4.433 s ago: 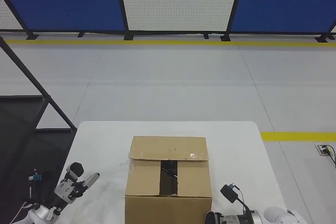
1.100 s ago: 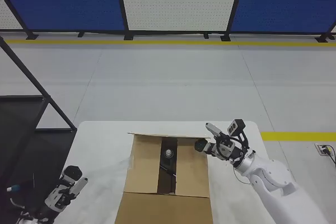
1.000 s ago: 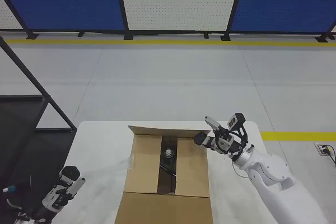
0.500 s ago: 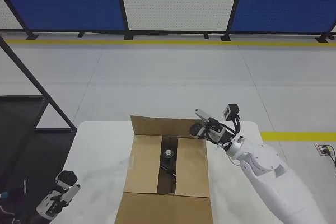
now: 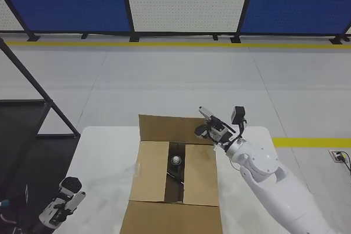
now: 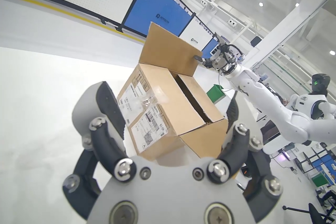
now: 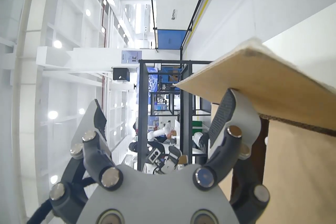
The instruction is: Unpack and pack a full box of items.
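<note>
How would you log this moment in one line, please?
right gripper: open, one finger against raised far flap | left gripper: open, apart from box

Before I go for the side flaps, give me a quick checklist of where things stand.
1. Far flap raised: ok.
2. Right gripper open, one of its fingers against the far flap: ok.
3. Near flap folded outward: ok.
4. Side flaps opened: not ok, both lie flat with a narrow gap between.
5. Left gripper open, clear of the box: ok.
6. Contents: a bottle top shows in the gap; rest cannot tell.
</note>
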